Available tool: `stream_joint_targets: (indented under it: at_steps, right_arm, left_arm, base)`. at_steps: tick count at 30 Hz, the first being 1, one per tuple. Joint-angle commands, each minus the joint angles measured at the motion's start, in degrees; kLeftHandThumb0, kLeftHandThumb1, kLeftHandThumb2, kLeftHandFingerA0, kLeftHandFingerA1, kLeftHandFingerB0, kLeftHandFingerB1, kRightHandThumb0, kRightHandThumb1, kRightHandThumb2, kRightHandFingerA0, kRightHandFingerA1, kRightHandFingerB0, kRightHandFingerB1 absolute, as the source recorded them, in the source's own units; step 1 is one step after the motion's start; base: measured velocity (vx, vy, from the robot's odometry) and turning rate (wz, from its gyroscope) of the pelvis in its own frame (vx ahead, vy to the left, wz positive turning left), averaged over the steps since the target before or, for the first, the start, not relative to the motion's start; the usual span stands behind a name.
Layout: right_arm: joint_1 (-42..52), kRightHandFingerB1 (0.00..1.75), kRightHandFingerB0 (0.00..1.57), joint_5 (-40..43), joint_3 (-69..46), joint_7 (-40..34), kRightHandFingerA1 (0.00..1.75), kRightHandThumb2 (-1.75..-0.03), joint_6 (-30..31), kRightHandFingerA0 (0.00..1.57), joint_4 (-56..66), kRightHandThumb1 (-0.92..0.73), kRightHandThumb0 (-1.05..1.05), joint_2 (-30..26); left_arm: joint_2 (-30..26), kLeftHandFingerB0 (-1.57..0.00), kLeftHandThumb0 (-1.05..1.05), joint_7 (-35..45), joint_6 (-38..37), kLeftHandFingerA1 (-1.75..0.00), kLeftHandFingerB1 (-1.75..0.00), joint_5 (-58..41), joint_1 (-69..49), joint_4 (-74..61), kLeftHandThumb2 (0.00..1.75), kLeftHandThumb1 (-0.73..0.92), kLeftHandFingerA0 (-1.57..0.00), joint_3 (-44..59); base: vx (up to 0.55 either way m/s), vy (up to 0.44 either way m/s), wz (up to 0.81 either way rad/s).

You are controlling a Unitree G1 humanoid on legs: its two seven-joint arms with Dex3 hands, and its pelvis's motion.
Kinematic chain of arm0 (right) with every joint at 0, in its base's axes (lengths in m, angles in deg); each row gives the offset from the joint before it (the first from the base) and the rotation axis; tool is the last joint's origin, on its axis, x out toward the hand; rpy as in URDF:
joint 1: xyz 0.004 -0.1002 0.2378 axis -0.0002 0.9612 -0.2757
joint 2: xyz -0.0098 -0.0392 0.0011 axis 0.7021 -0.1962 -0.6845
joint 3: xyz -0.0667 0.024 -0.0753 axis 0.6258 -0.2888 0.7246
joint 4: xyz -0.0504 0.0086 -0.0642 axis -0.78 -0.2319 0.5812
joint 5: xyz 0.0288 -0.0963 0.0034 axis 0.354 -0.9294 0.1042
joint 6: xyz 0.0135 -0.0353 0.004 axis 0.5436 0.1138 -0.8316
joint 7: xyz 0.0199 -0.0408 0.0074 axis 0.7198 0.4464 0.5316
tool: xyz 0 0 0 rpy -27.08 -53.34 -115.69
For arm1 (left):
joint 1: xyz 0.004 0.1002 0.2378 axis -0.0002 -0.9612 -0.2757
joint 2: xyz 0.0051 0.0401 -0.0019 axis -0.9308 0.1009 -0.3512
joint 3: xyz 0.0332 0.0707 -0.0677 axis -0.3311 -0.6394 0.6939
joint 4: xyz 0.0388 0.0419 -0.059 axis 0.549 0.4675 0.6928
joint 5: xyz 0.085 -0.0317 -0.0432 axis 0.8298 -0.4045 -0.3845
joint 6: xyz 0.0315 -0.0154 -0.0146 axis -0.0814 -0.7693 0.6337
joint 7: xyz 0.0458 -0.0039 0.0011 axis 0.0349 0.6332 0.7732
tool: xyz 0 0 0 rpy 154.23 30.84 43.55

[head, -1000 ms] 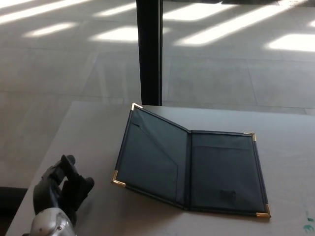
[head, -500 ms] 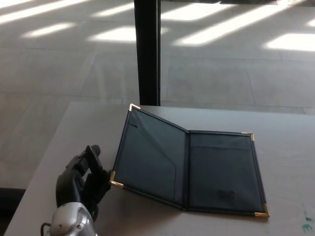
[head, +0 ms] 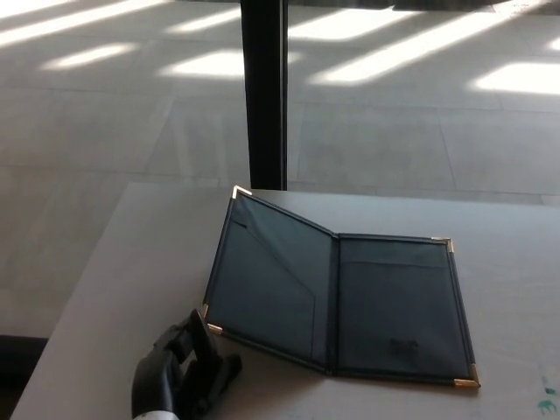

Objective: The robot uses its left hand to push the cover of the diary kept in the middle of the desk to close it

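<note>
The diary point(head: 337, 302) lies open at frame centre on the desk point(head: 131, 254), its left cover point(head: 262, 280) raised. Your left hand point(head: 185, 374) (empty, fingers apart) sits at lower left; slide under that gold corner point(head: 210, 325) and sweep rightward.

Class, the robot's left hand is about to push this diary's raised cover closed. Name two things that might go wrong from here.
1. The black left hand sits low by the near gold corner of the dark open diary; it may slide the diary instead of flipping the cover.
2. An off-centre push could twist the diary across the grey desk.
</note>
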Motion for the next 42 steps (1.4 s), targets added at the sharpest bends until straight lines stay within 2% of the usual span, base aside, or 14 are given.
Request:
stream_joint_targets:
  at_steps: [1,13,14,15,16,17,24,25,31,33,35,39,40,42]
  right_arm:
    - [0.16,0.52,0.42,1.42,0.24,-0.56,0.73,-0.66,1.27,0.52,0.87,-0.89,-0.69,-1.08]
    - [1.65,0.53,0.41,1.29,0.28,0.24,0.73,-0.67,1.06,0.43,1.26,-0.90,-0.69,-1.52]
    - [1.45,0.52,0.44,1.17,0.24,-0.60,0.71,-0.66,1.25,0.50,1.07,-0.89,-0.69,-1.57]
    - [0.82,0.52,0.45,1.28,-0.07,-0.84,0.69,-0.66,1.01,0.48,-0.54,-0.89,-0.67,-1.97]
    - [0.60,0.52,0.47,0.83,0.16,-1.13,0.70,-0.66,0.76,0.53,-1.36,-0.89,-0.68,-2.29]
    - [0.96,0.52,0.43,0.48,0.53,-0.98,0.74,-0.66,0.81,0.56,-0.81,-0.91,-0.69,-2.23]
    - [1.27,0.51,0.39,0.97,0.41,0.69,0.74,-0.67,0.12,0.51,-0.85,-0.91,-0.69,-1.98]
    - [1.61,0.51,0.40,0.88,0.60,0.60,0.81,-0.67,0.53,0.59,-0.04,-0.91,-0.69,-1.82]
    - [2.09,0.55,0.47,-0.84,1.74,-1.43,0.77,-0.66,-0.24,0.56,0.21,-0.91,-0.69,-1.08]
    - [2.56,0.57,0.46,-1.23,2.32,-1.03,0.84,-0.67,-0.59,0.55,1.12,-0.92,-0.68,-0.79]
    - [2.27,0.55,0.47,-0.95,2.11,-1.84,0.75,-0.67,0.03,0.48,1.18,-0.91,-0.68,-0.83]
    - [2.35,0.54,0.48,-1.27,2.74,-2.56,0.79,-0.66,0.51,0.64,1.85,-0.90,-0.69,-0.62]
    - [2.41,0.53,0.47,-0.86,2.64,-2.80,0.77,-0.66,0.92,0.52,2.50,-0.91,-0.66,-0.15]
    - [2.65,0.54,0.48,-0.38,2.67,-2.40,0.78,-0.65,0.55,0.57,2.93,-0.90,-0.68,0.40]
  left_arm:
    - [16.81,-0.25,-0.96,-6.12,0.65,-0.51,-0.42,-4.43,-4.15,0.62,0.89,0.92,-0.32,-3.00]
    - [23.31,-0.25,-0.89,-11.82,-3.54,-0.48,-0.42,-4.95,25.04,8.55,0.91,0.92,-0.33,-2.95]
    - [22.84,-0.22,-0.88,-10.97,-4.53,-0.50,-0.44,-5.18,28.00,10.12,0.94,0.92,-0.31,-2.48]
    - [22.25,-0.09,-0.71,-9.62,-5.22,-0.60,-0.46,-5.34,30.68,11.44,1.26,0.83,-0.33,-2.33]
    - [21.97,-0.30,-0.91,-9.95,-5.16,-0.49,-0.45,-5.27,33.95,13.07,0.89,0.92,-0.39,-1.85]
    - [21.80,-0.34,-0.90,-9.95,-5.51,-0.49,-0.46,-5.07,36.13,14.35,0.84,0.92,-0.41,-1.64]
    - [19.64,-0.31,-0.94,-2.55,-7.87,-0.43,-0.43,1.84,50.51,22.69,0.86,0.92,-0.43,-6.33]
    - [19.40,-0.36,-0.92,-1.59,-7.94,-0.47,-0.45,2.71,51.38,22.95,0.84,0.92,-0.42,-7.49]
    - [18.82,-0.32,-0.96,2.88,-8.64,-0.49,-0.46,6.56,51.94,21.19,0.85,0.91,-0.41,-15.49]
    - [18.33,-0.37,-0.91,5.02,-7.77,-0.49,-0.46,7.19,48.98,18.20,0.79,0.92,-0.42,-19.78]
    - [18.68,-0.37,-0.92,6.39,-6.24,-0.47,-0.43,5.80,44.18,14.86,0.80,0.92,-0.42,-23.50]
    - [18.19,-0.28,-0.96,7.21,-6.16,-0.48,-0.45,5.11,36.27,12.23,0.83,0.92,-0.44,-30.41]
    - [17.37,-0.29,-0.91,7.66,-6.00,-0.48,-0.47,4.89,34.56,11.83,0.83,0.91,-0.44,-31.73]
    - [15.85,-0.32,-0.95,8.20,-5.25,-0.46,-0.46,4.11,34.15,11.23,0.84,0.92,-0.43,-30.83]
  base:
    - [0.00,0.000,0.00]
    - [0.00,0.000,0.00]
    - [0.00,0.000,0.00]
    - [0.00,0.000,0.00]
    - [0.00,0.000,0.00]
    - [0.00,0.000,0.00]
    - [0.00,0.000,0.00]
    - [0.00,0.000,0.00]
    - [0.00,0.000,0.00]
    - [0.00,0.000,0.00]
    - [0.00,0.000,0.00]
    - [0.00,0.000,0.00]
    - [0.00,0.000,0.00]
    - [0.00,0.000,0.00]
